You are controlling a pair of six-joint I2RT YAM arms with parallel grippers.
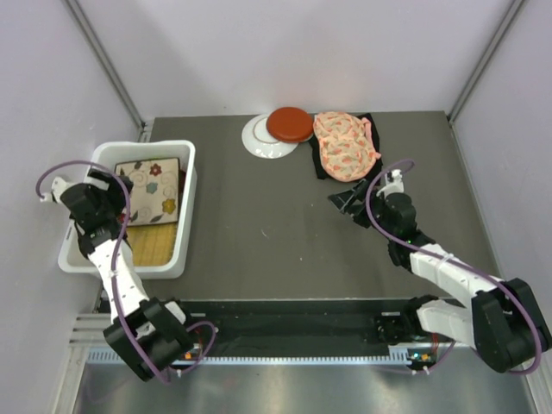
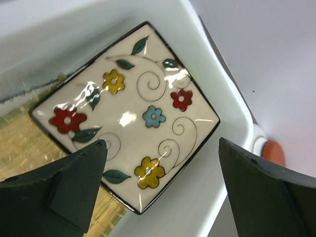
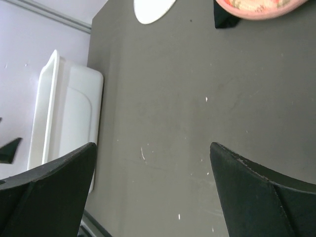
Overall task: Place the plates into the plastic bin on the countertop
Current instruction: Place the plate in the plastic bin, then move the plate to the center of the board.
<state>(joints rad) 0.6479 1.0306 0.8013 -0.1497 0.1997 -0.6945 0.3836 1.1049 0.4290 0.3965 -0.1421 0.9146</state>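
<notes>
Grey countertop [image 1: 259, 224]; white plastic bin [image 1: 147, 147] holds glossy square floral plate [image 2: 128, 116].

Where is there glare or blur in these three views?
Left wrist: white glare patches on the glossy floral plate, and the near fingers are dark, without detail. Right wrist: the matte countertop shows no glare. Top external: light is even, shadows soft and faint.

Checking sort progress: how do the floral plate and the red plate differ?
Shape: the floral plate is square, the red plate round.
Look: the floral plate is cream with coloured flowers; the red plate is plain.
Place: the floral plate lies in the bin, atop a woven plate; the red plate sits on the countertop, overlapping a white plate.
Shared: neither is held.
</notes>
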